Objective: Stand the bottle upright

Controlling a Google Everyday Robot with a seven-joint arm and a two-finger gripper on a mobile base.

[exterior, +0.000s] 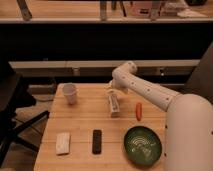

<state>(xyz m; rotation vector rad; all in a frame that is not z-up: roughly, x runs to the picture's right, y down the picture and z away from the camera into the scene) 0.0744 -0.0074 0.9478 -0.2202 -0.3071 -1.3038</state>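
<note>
The slim cream-white bottle [114, 104] lies on its side on the wooden table [85, 120], near the middle, its length running from back to front. My gripper [110, 93] is at the bottle's far end, at the tip of the white arm [150, 91] that reaches in from the right. It looks close to or touching that end of the bottle.
A white paper cup [70, 93] stands at the back left. A small orange carrot-like object [138, 111] lies right of the bottle. A black remote [97, 141] and a white sponge-like block [63, 142] lie near the front. A green bowl [143, 145] sits front right. A black chair [12, 107] is left of the table.
</note>
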